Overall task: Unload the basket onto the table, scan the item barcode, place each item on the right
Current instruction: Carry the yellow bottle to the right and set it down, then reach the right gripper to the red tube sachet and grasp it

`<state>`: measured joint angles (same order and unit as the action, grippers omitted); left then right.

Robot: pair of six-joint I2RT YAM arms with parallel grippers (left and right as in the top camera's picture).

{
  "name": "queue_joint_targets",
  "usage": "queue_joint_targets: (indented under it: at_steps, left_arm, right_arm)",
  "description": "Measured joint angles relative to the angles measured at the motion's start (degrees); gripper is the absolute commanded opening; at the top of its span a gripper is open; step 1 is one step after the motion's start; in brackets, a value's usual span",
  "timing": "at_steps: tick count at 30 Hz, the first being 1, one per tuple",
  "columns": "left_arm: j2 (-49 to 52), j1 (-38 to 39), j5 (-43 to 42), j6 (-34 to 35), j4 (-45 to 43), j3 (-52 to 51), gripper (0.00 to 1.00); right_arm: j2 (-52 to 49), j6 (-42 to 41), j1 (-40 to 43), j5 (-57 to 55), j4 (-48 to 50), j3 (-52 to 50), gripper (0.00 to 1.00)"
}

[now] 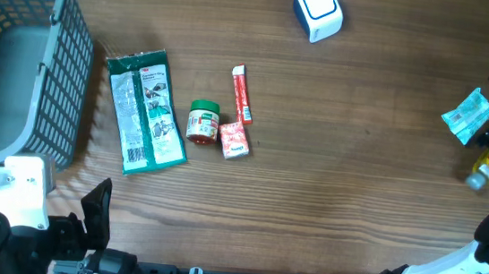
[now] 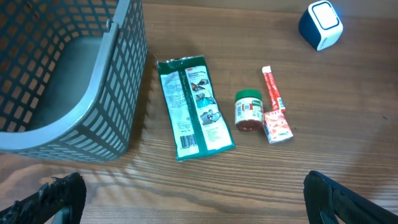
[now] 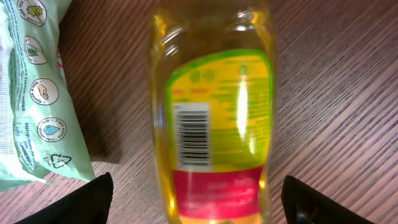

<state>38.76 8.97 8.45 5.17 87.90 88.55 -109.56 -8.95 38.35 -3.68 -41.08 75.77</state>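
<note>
Right jaws: apart, with one finger on each side of the yellow bottle and clear of it. The bottle lies flat on the table at its right edge, barcode facing up — a pale green packet just beside it. Left jaws: wide apart, holding nothing, high at the near left corner by the grey basket. Mid-table, close together: green pouch, small jar, red sachet, red stick. The white-and-blue scanner stands at the far edge — well apart from the bottle.
</note>
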Motion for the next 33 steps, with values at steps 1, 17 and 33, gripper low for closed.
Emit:
queue_joint_targets:
  at_steps: [1,17,33]
  left_arm:
    - [0.0,0.0,0.0,0.0,0.0,0.0,1.00]
    - [0.0,0.0,0.0,0.0,0.0,0.0,1.00]
    - [0.0,0.0,0.0,0.0,0.0,0.0,1.00]
  right_arm:
    - [0.0,0.0,0.0,0.0,0.0,0.0,0.87]
    - [23.5,1.1,-13.1,10.4,-4.1,7.6,0.82]
    - [10.6,6.7,-61.3,13.7,8.6,8.3,0.69]
